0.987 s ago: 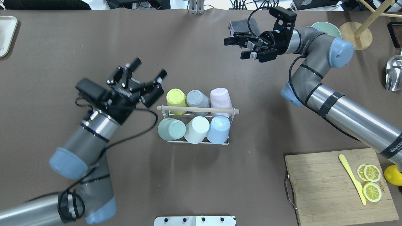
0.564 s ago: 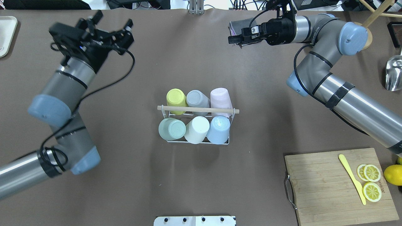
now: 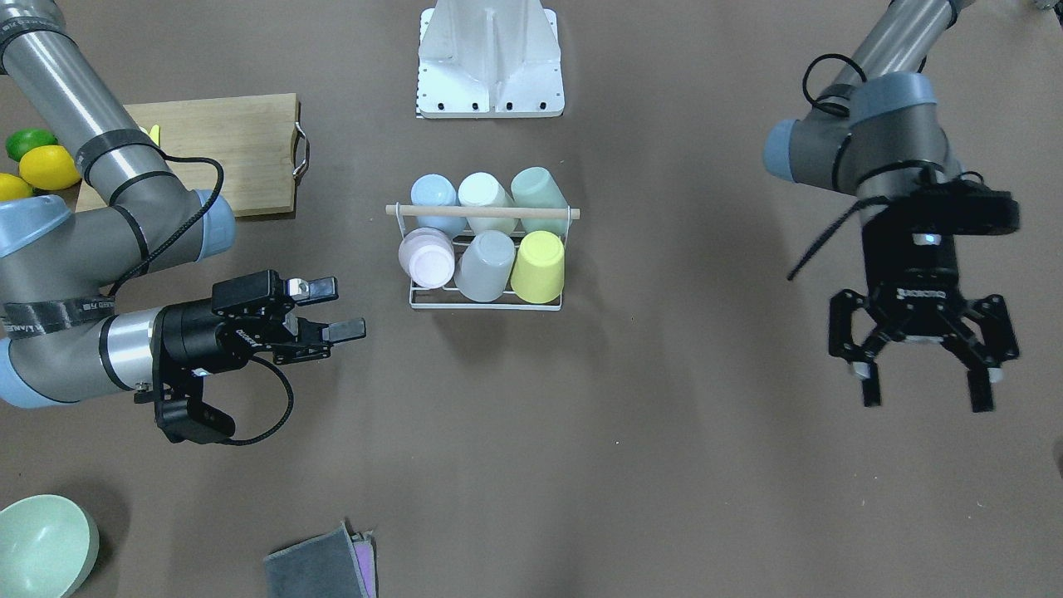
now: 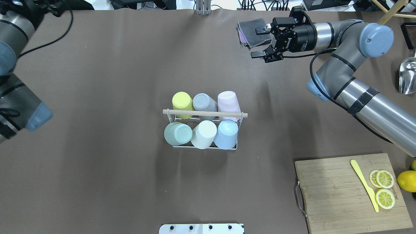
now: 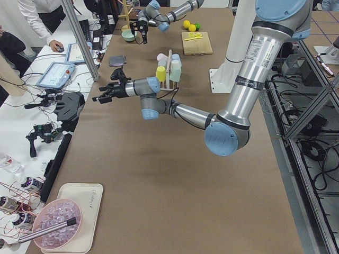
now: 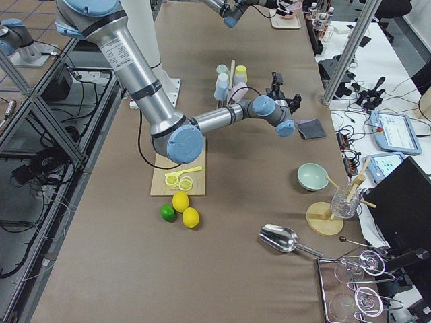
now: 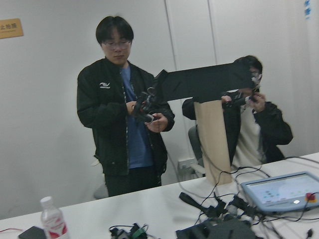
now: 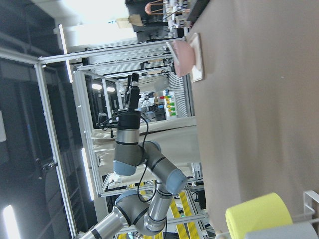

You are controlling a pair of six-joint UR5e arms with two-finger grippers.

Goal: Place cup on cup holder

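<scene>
The cup holder (image 4: 204, 114), a white wire rack with a wooden rod handle, stands mid-table and also shows in the front view (image 3: 482, 213). Several pastel cups sit upside down on its prongs, among them a yellow cup (image 4: 182, 100), a pink cup (image 4: 228, 100) and a blue cup (image 4: 226, 133). My left gripper (image 3: 922, 392) is open and empty, far out to the rack's left near the table's far edge. My right gripper (image 4: 257, 43) is open and empty, beyond the rack's right near the far edge. The right wrist view shows the yellow cup (image 8: 259, 216).
A grey cloth (image 4: 252, 30) lies by the right gripper. A wooden cutting board (image 4: 338, 195) with lemon slices and a yellow knife sits at the front right. A green bowl (image 3: 41, 544), a metal scoop (image 4: 408, 76) and lemons (image 3: 50, 166) are on the right side.
My left arm has swung from beside the rack to the table's far left corner, its gripper still open. My right gripper has turned and shifted slightly near the grey cloth.
</scene>
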